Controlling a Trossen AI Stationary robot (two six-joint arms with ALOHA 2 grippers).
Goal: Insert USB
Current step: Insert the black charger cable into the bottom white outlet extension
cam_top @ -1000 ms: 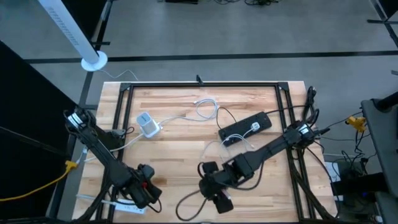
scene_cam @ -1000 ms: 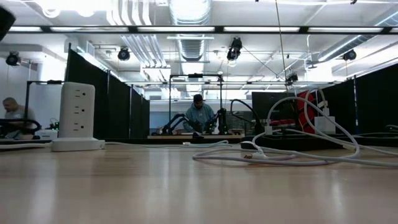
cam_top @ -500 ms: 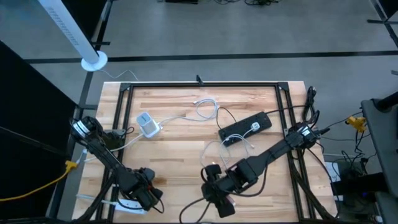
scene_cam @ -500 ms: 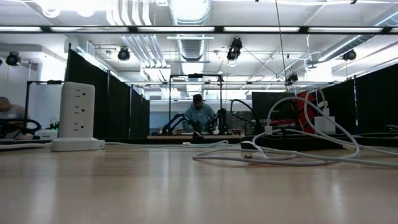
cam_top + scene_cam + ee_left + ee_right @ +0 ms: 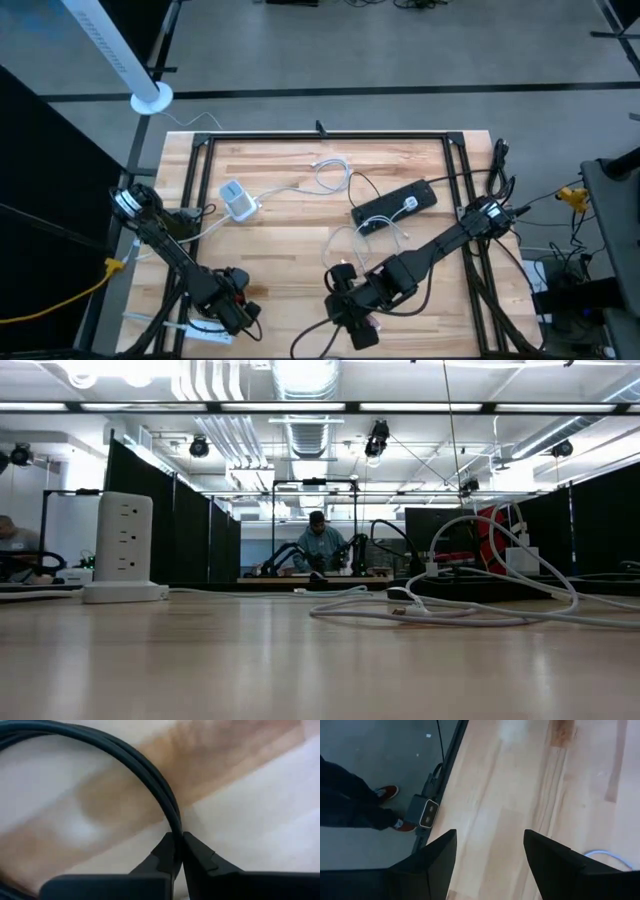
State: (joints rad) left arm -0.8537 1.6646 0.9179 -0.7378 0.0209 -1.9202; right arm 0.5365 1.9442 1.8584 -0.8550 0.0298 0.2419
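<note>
The white USB cable [image 5: 335,176] lies in loops at the far middle of the table; in the low view the cable [image 5: 470,595] arches over the wood. The white charging tower [image 5: 238,200] [image 5: 122,548] stands upright left of it. My left gripper [image 5: 243,315] [image 5: 178,837] is shut, low at the near left. A dark cable [image 5: 145,770] arcs up to its tips. My right gripper [image 5: 351,327] [image 5: 490,840] is open above bare wood near the near edge, holding nothing. My left gripper has its shut fingertips [image 5: 167,851] right at the dark cable [image 5: 176,822], which lies curved on the wood. Whether the tips touch or pinch it, I cannot tell.
A black power strip [image 5: 395,206] with a white plug in it lies at the right middle. A black cable loop [image 5: 300,330] trails off the near edge. A person's shoes [image 5: 390,795] stand on the floor beside the table rim [image 5: 437,795]. People sit at benches far behind.
My right arm has drawn in and moved its gripper a little toward the near edge, then stayed. My left arm has sunk slightly toward the near edge as well. The cable, the tower and the power strip have kept their places.
</note>
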